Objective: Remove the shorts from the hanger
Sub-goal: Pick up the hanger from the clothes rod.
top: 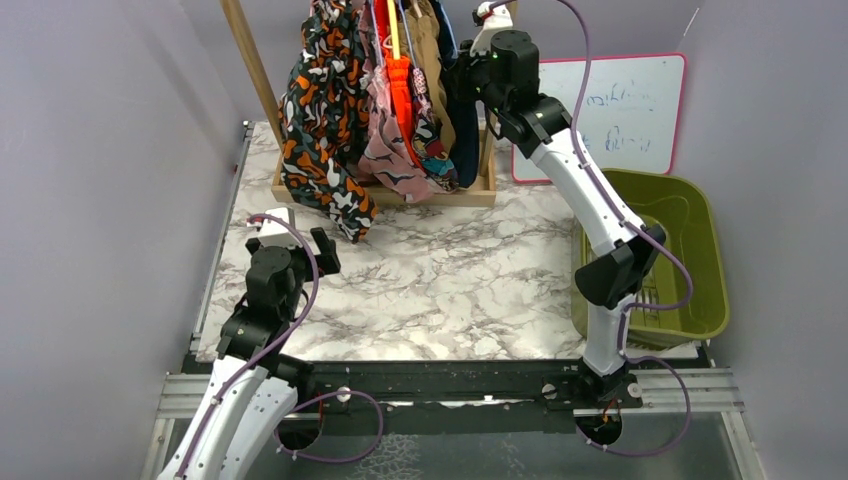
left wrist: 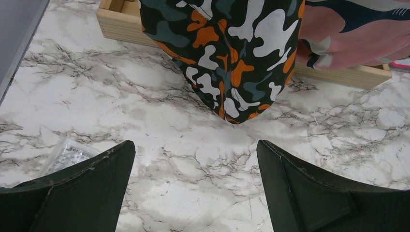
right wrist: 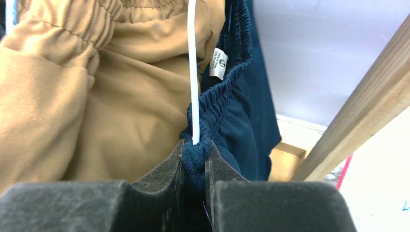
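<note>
Marble-patterned table (top: 450, 290) fills the overhead view. A wooden rack (top: 440, 197) stands at its far edge, so the shorts (top: 380, 100) hang free in a tight row. The right gripper (top: 468, 85) is up at the row's right end, its tips hidden against dark cloth. The left gripper (top: 308, 248) sits low over the marble, apart from the row and probably parked out of the way. A green bin (top: 690, 290) stands to the right, likely for whatever comes off.

From the left wrist, the jaws stand wide apart with nothing between them. The blotch print shorts (left wrist: 232, 53) dangle just ahead.

From the right wrist, the jaws are pinched on the elastic waistband of the navy shorts (right wrist: 241, 121), right where the white hanger wire (right wrist: 193, 72) meets it, beside the tan shorts (right wrist: 96, 96). That hold suits pulling the band off the wire.
</note>
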Available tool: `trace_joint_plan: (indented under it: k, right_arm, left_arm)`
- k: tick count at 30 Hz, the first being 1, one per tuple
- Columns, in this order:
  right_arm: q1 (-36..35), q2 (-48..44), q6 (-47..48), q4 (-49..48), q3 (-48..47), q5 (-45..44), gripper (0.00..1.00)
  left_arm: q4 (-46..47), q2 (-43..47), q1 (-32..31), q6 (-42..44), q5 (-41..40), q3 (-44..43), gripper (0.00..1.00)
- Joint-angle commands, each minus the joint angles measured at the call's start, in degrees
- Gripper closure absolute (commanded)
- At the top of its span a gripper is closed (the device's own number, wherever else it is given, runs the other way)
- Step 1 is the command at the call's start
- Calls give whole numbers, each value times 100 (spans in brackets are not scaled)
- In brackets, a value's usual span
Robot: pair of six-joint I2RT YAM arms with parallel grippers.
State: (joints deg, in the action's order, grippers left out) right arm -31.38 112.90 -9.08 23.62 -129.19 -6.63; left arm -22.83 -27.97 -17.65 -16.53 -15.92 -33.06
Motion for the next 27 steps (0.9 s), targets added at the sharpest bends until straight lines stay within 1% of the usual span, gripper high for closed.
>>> trace_joint_plan:
  k: [1, 9, 12, 17, 21, 27]
  right_arm:
    - [39, -112, 364, -421, 166, -334, 99]
    - [-36, -606, 738, -2016, 1047, -1008, 99]
    - [-70, -751, 795, -2453, 1292, -1025, 99]
    - [-97, -838, 724, -2642, 1279, -1032, 99]
    - [-104, -878, 547, -2348, 1034, -965, 99]
    - [-114, -1233, 351, -2206, 1229, -976, 99]
  left_arm:
    - [89, -31, -18, 71, 151, -17, 1]
    - [99, -45, -19, 71, 168, -8, 1]
    - [92, -46, -15, 71, 168, -16, 1]
    - [103, -6, -19, 71, 134, -8, 1]
    - [95, 3, -19, 71, 125, -8, 1]
    - [101, 48, -18, 71, 98, 1, 1]
